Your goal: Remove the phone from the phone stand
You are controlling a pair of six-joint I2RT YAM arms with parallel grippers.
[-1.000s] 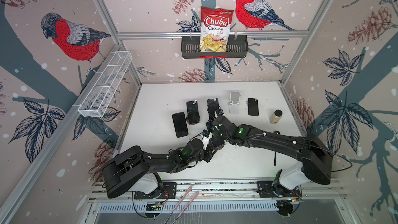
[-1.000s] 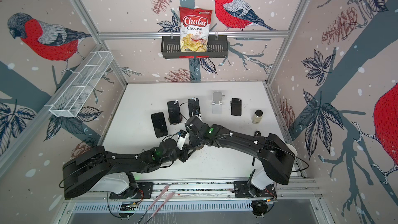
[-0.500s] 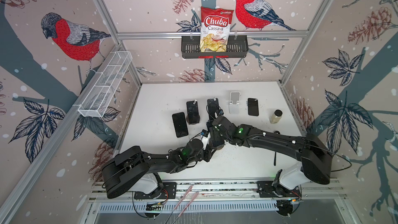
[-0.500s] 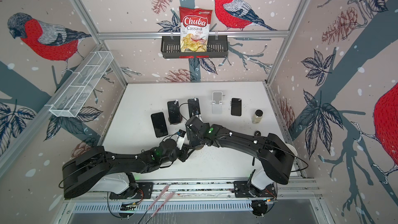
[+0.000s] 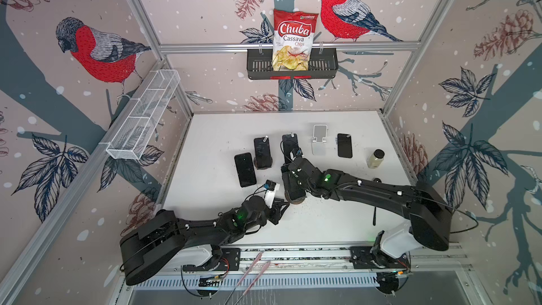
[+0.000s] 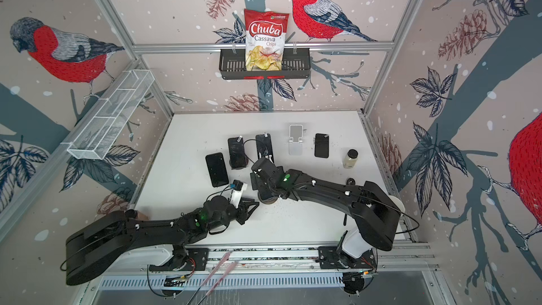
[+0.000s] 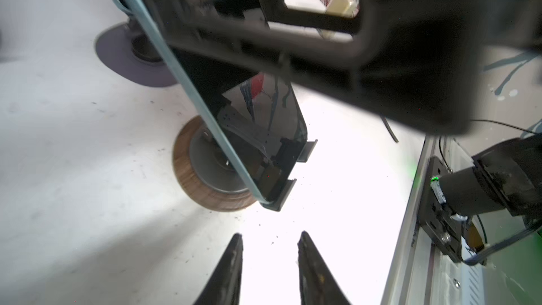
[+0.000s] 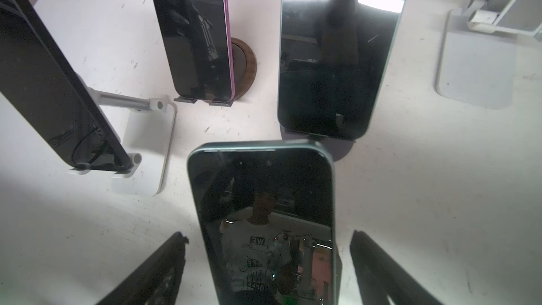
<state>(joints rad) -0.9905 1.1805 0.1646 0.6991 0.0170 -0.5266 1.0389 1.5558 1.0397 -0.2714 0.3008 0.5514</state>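
This is looking like a robotics lab's test cell: aluminium framing (image 5: 205,45) is boxing in a white tabletop (image 5: 220,130), and bird-printed panels (image 5: 96,51) are walling it off.

The phone (image 8: 264,215) has a glossy, mirror-like glass face and a smooth pale-green rim. Its phone stand (image 7: 205,183) has a wood-grain round base. The white surface (image 8: 440,186) looks matt, scuffed and speckled.

Both my top views look steeply down from high at the near edge onto the whole table (image 5: 220,130). The wrist cameras sit close, sharing the teal-edged phone (image 8: 264,200).
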